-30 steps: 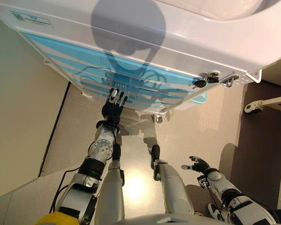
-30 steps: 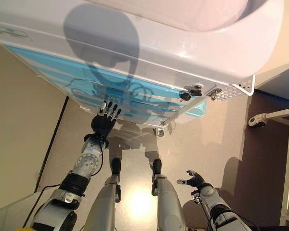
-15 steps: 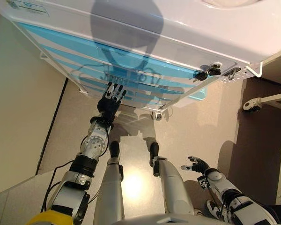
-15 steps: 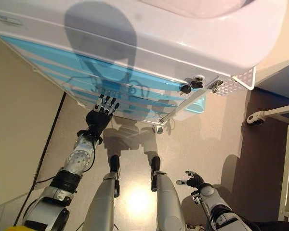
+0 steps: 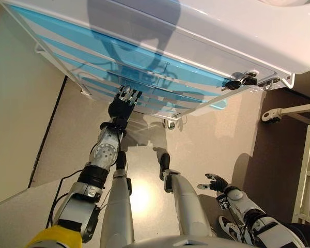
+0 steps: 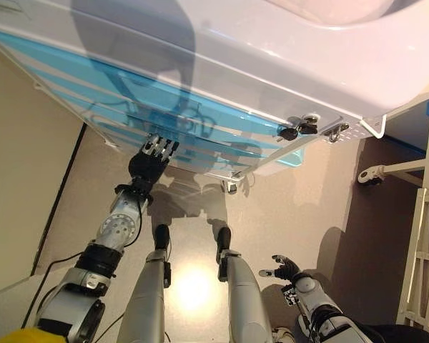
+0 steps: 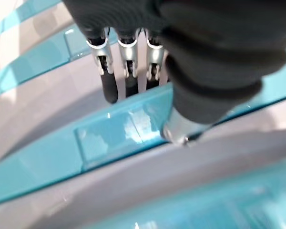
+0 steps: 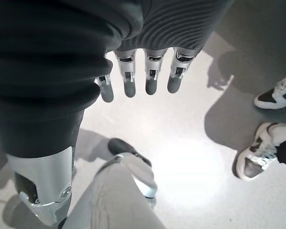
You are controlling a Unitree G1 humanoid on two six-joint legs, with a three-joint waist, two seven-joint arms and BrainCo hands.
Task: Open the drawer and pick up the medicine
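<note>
A white cart (image 5: 206,31) with several blue drawer fronts (image 5: 139,57) stands before me, all drawers shut. My left hand (image 5: 122,106) is raised to one of the lower drawers with bent fingers, half closed. In the left wrist view its fingertips (image 7: 126,71) are just short of a blue drawer front with a recessed handle panel (image 7: 117,136). My right hand (image 5: 216,183) hangs low at my right side, open and empty; its fingers (image 8: 138,78) point at the floor. No medicine shows in any view.
A bunch of keys (image 5: 240,81) hangs in a lock at the cart's right corner. A white metal frame (image 5: 307,175) and a caster wheel (image 5: 267,115) stand to the right. A person's shoes (image 8: 269,124) are on the floor near my right hand.
The camera has shifted. My left hand has reached further forward, its fingertips now over the lower drawer fronts. My right hand has stayed low and open.
</note>
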